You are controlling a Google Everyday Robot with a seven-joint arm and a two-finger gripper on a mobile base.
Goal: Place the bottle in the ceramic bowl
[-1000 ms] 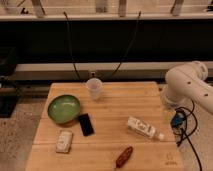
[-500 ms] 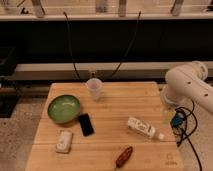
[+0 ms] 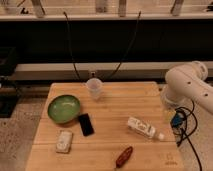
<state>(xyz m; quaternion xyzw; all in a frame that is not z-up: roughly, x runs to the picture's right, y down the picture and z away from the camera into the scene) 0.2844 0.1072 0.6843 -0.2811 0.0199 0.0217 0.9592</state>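
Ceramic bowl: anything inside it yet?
Ceramic bowl looks empty, green interior bare; its near inner wall hidden by rim. Bottle lies on table; end effector unseen, arm folded right.

One camera is looking down at a slant from the near side of the wooden surface [image 3: 110, 125], facing the dark back wall and taking in all but the top's near edge; the claw is sitting hidden under the white arm [image 3: 187, 85] at the right

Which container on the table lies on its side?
The white bottle, lying flat nearest the gripper right of the table; the cup and bowl stand upright.
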